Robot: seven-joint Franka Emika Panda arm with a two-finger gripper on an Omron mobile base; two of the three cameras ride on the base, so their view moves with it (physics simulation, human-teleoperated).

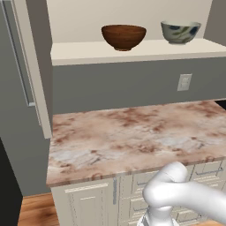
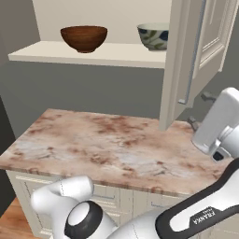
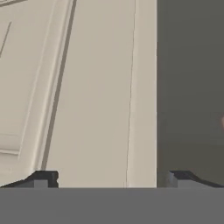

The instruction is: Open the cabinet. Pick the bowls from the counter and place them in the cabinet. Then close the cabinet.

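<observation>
The cabinet door's free edge stood upright between the gripper tips, jaws spread wide and empty; both bowls sat shelved beyond, leftward.

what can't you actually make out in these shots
- Patterned bowl, right base view: its right side is hidden behind the open cabinet door.
- Gripper, hand view: open, but whether its tips touch the door can't be told.
- Left cabinet door, left base view: top cut off by the frame edge.
- Wall outlet: too small for detail.
</observation>
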